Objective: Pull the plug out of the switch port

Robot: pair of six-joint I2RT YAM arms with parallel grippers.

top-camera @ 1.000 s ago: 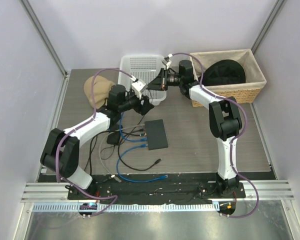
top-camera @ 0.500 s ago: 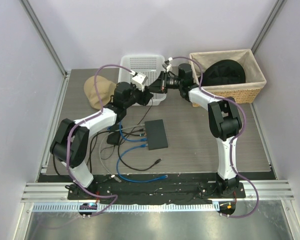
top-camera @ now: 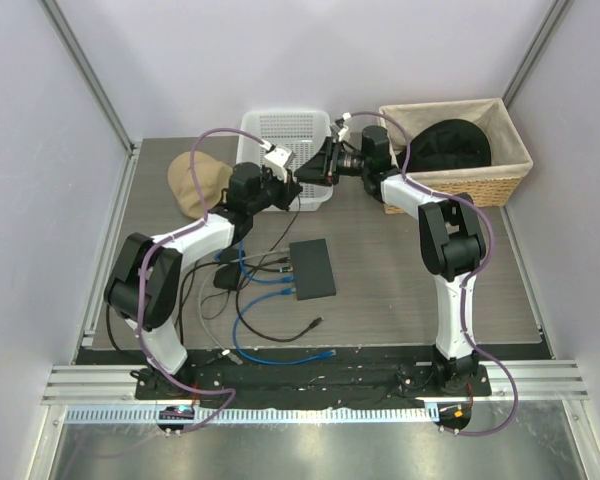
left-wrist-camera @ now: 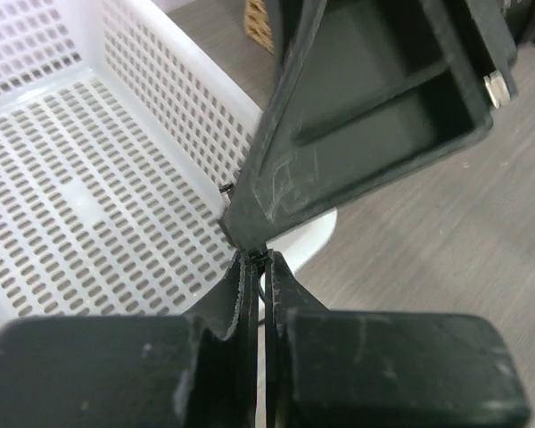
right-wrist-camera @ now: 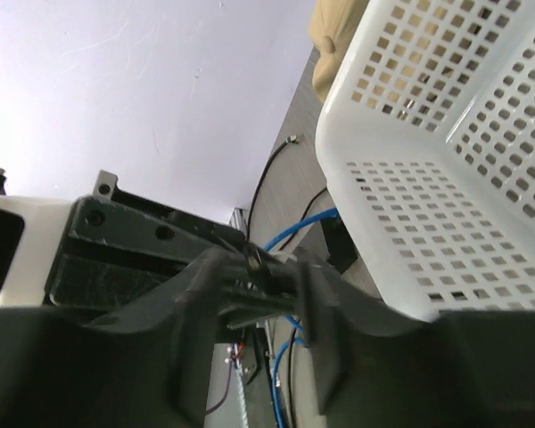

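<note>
My left gripper [left-wrist-camera: 260, 260] is pinched shut on a thin black cord [left-wrist-camera: 265, 287] at the white basket [top-camera: 280, 130], the right gripper [top-camera: 314, 169] is partly open, and the switch [top-camera: 312, 268] lies unheld on the table [top-camera: 410, 280] well apart, so a tug may drag it rather than unplug.

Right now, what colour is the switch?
Matte black switch; the top view shows it best.

The flat matte-black switch [top-camera: 313, 268] lies flat on the table [top-camera: 400, 285], blue cables [top-camera: 270, 278] meeting its left edge.
</note>
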